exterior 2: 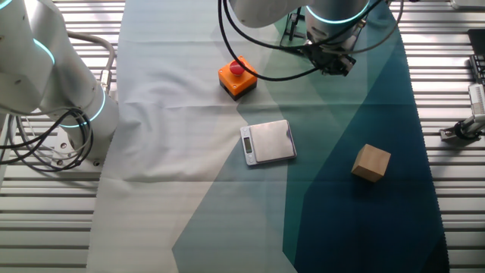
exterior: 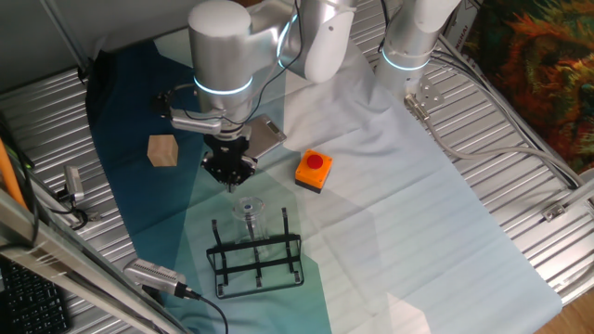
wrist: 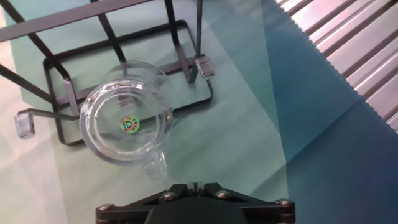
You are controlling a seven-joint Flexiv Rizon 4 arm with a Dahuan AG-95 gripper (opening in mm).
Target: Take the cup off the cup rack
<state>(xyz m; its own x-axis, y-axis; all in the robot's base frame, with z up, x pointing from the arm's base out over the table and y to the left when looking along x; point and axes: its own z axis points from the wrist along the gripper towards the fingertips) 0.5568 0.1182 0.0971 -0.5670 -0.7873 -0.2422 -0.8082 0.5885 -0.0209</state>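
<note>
The clear glass cup (wrist: 127,121) sits on the black wire cup rack (wrist: 62,22), its round glass with a small green sticker facing the hand camera. From one fixed view the cup (exterior: 251,211) shows faintly on a prong at the rack's (exterior: 256,256) far side. My gripper (exterior: 230,174) hangs above and just behind the cup, not touching it. In the hand view the gripper (wrist: 196,185) is shut with nothing between its fingers, a short way off the cup's rim. In the other fixed view the gripper (exterior 2: 333,64) is at the top and the rack is partly hidden behind the arm.
An orange button box (exterior: 314,171) stands right of the gripper. A tan wooden cube (exterior: 162,150) lies to the left and a flat grey metal plate (exterior 2: 268,142) is mid-table. Cables and ribbed metal edges border the cloth.
</note>
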